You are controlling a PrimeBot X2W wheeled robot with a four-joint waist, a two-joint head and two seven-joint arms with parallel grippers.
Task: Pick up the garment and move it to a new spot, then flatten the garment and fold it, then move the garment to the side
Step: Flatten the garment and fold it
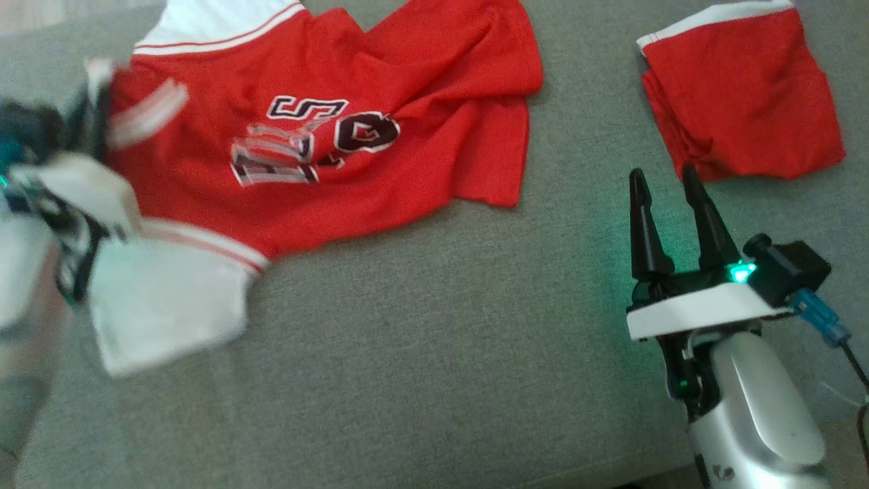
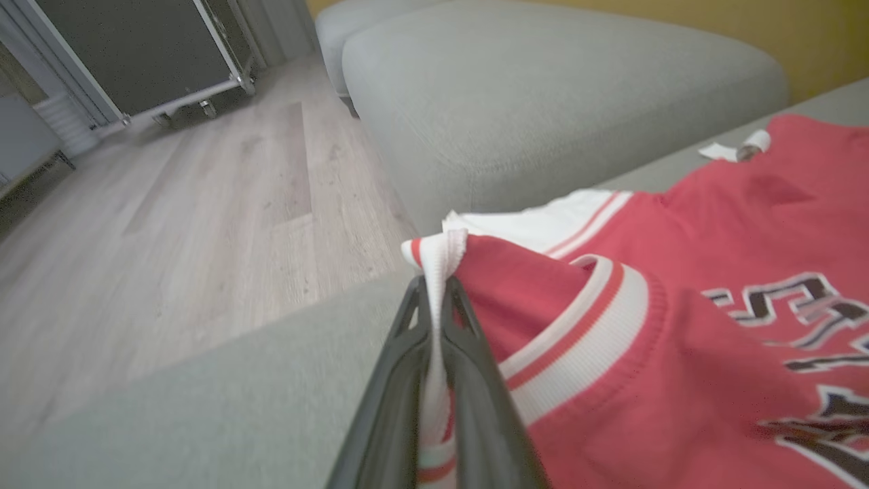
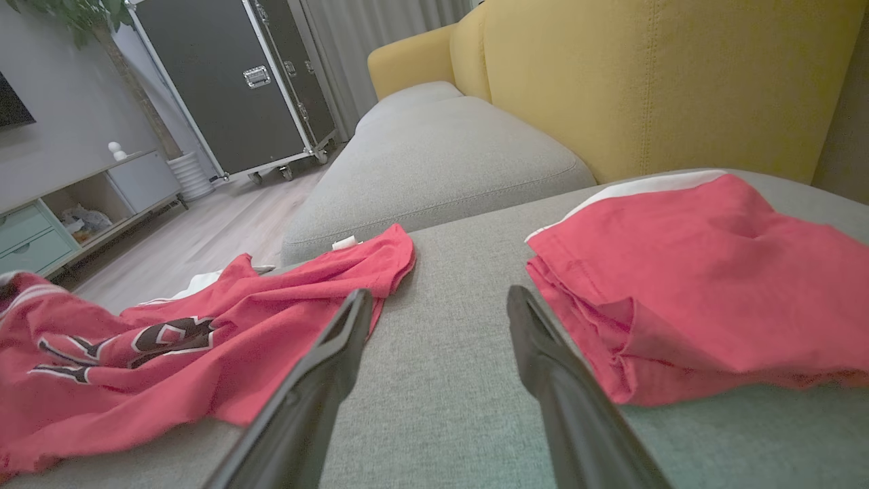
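left wrist view: left gripper [image 2: 434, 288] pinched tight on the white striped trim of the red jersey [image 2: 679, 326], at the seat's edge beside wooden floor [image 2: 170, 238].
head view: jersey crumpled on the left of the grey sofa seat [image 1: 441, 326]; left arm blurred.
right gripper [image 1: 665, 175]: spread wide, empty, between jersey and folded red garment [image 1: 740, 95].
right wrist view: yellow backrest [image 3: 645, 81], black flight case [image 3: 231, 81] beyond.

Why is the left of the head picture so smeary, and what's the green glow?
Head view: motion blur smears the jersey at its left edge; the right gripper is sharp, its green light tinting the sofa. Left wrist view: left gripper crisp, floor soft. Right wrist view: sharp, evenly lit.
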